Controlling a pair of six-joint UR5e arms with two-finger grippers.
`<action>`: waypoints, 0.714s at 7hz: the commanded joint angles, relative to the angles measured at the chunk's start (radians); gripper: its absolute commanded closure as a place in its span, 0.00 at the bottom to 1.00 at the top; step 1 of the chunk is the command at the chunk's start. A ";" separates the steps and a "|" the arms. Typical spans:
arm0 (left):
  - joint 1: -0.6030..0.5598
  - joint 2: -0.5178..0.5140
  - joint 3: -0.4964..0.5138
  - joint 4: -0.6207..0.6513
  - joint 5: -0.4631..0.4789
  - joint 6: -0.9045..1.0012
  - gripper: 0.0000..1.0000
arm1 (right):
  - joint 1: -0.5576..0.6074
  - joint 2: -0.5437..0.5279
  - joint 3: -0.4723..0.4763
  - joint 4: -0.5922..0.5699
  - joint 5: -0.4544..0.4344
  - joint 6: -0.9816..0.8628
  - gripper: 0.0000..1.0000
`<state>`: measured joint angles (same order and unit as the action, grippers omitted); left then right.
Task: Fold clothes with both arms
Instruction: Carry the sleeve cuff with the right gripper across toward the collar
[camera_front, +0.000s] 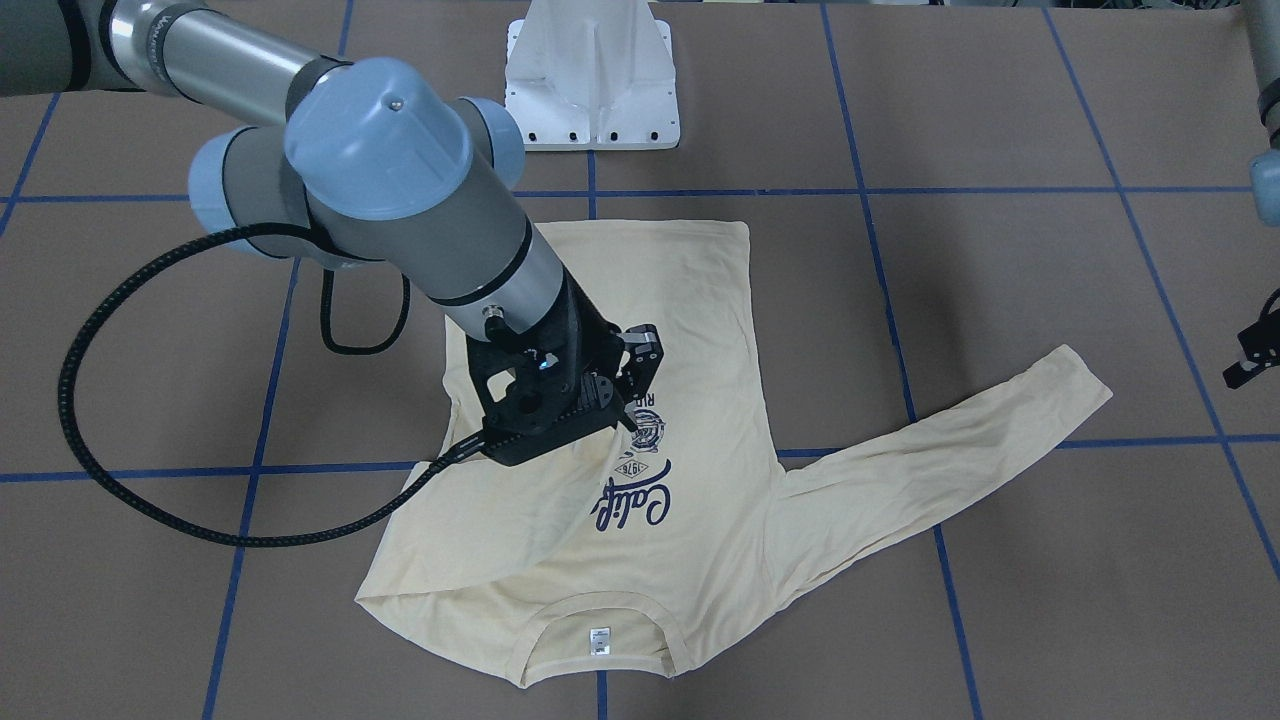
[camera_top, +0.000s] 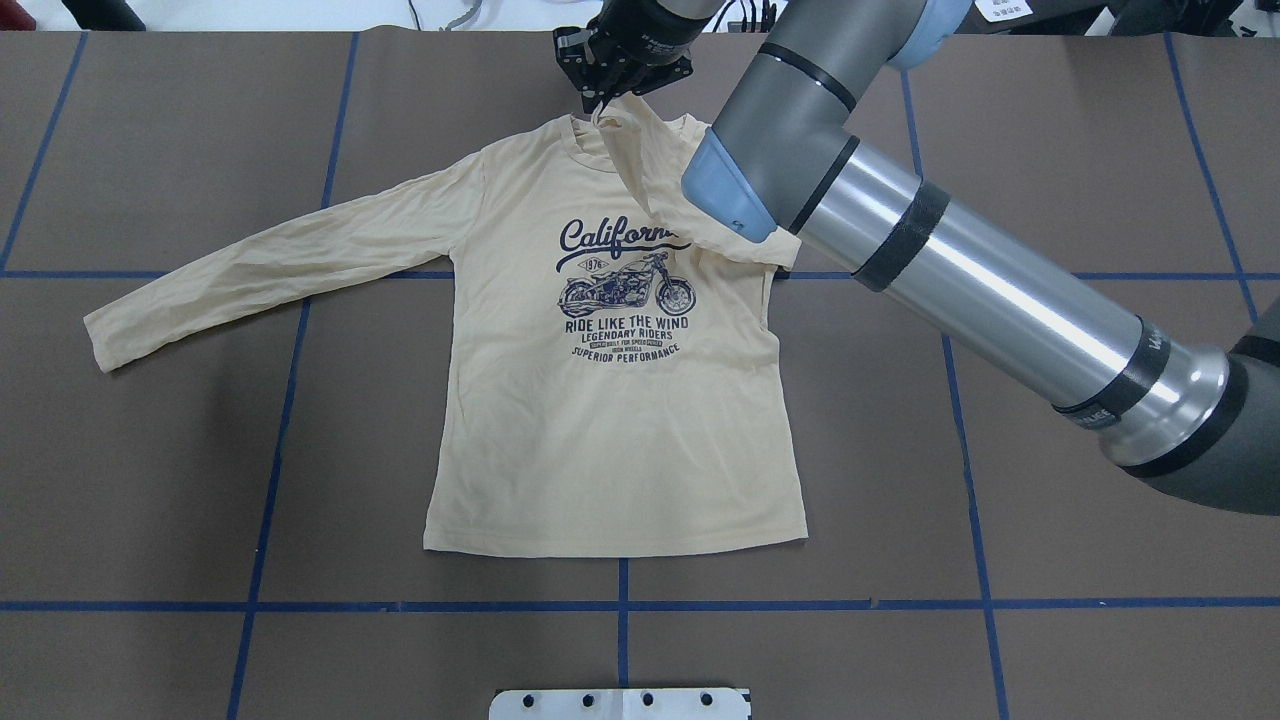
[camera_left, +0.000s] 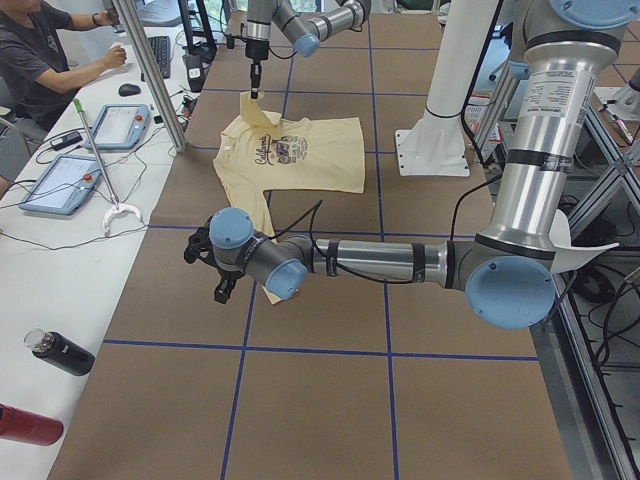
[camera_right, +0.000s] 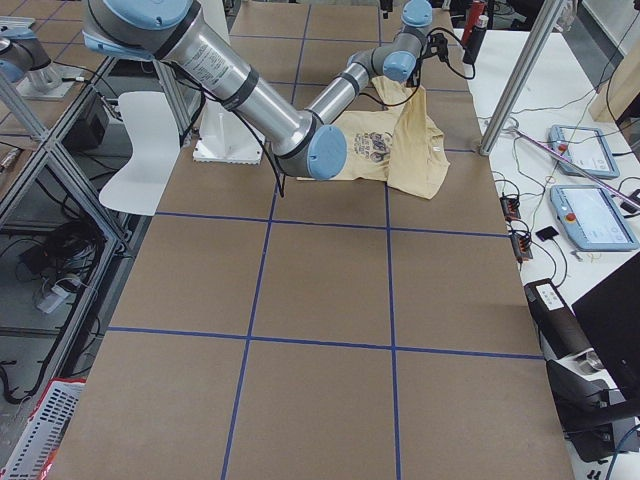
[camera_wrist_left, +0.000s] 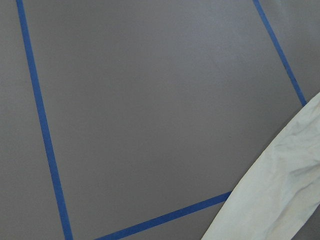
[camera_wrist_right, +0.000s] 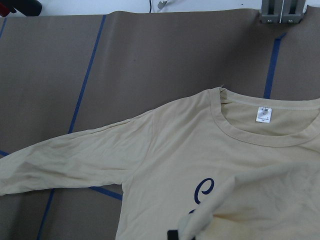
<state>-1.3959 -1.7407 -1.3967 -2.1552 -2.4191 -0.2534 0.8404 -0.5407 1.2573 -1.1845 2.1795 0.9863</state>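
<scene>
Cream T-shirt (camera_top: 610, 450), collar (camera_wrist_right: 235, 131) away from pedestal (camera_top: 620, 703), seemingly straight

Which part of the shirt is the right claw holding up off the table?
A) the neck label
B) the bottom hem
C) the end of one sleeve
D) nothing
C: the right claw pinches the end of one sleeve of the shirt, raised above the collar.

I count 1 T-shirt (camera_top: 620, 430) on 1 table (camera_top: 150, 480). I have 2 arms, my left arm (camera_left: 400, 262) and my right arm (camera_top: 980, 290), and 2 grippers, my left gripper (camera_left: 222, 290) and my right gripper (camera_front: 630, 415). Beyond those are 1 white pedestal base (camera_front: 592, 75), 1 person (camera_left: 40, 60), 2 touch screens (camera_left: 62, 183), 1 black bottle (camera_left: 62, 353) and 1 red bottle (camera_left: 25, 425).
</scene>
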 joint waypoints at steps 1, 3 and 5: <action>0.000 -0.002 0.001 0.000 0.000 -0.001 0.00 | -0.027 0.008 -0.070 0.016 -0.041 0.002 1.00; 0.000 -0.002 0.002 0.000 0.000 -0.001 0.00 | -0.101 0.025 -0.133 0.046 -0.125 0.003 1.00; 0.000 -0.003 0.005 0.000 0.000 -0.001 0.00 | -0.161 0.083 -0.263 0.161 -0.247 0.025 1.00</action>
<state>-1.3959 -1.7436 -1.3931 -2.1552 -2.4191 -0.2546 0.7180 -0.4928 1.0711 -1.0859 2.0113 1.0005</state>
